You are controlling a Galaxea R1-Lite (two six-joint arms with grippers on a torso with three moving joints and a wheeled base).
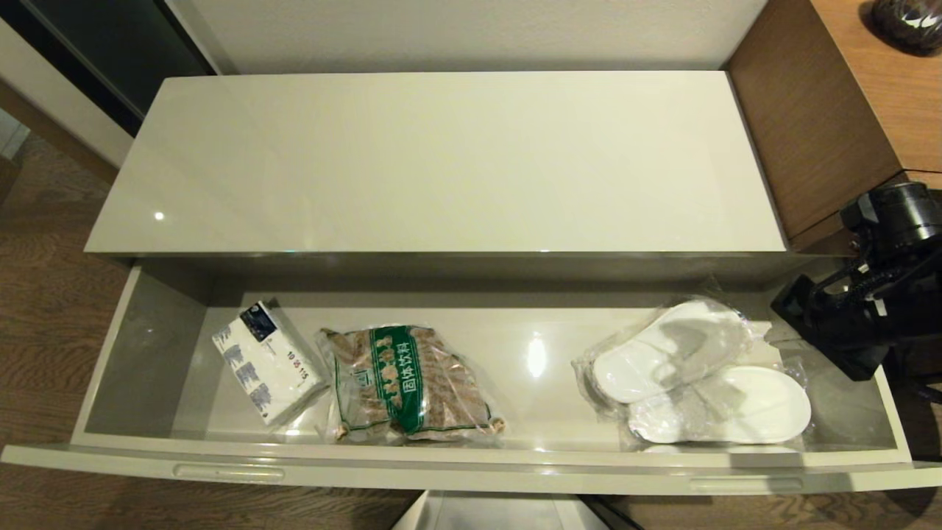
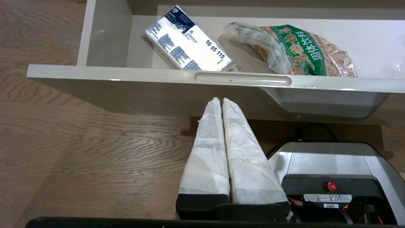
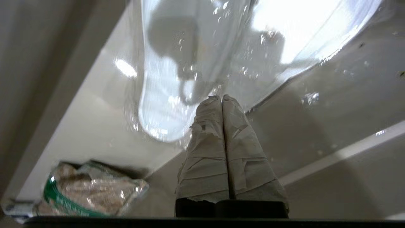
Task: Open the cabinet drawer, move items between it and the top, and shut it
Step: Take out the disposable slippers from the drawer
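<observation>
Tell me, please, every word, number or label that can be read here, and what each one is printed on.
"10 05 115": on the white-and-blue tissue pack in the cabinet drawer.
"固体饮料": on the green label of the clear bag of brown pieces.
"VLA-9", seen upside down: on a white sticker on the robot's base.
The pack's small blue print is too small to read.

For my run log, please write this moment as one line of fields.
drawer: wide cream-white cabinet drawer open | items: bagged white slippers inside, right end | right gripper: shut, at slippers' bag | left gripper: shut, below drawer front

The slippers [image 3: 196, 63] run past the frame's edge, apparently bagged.
</observation>
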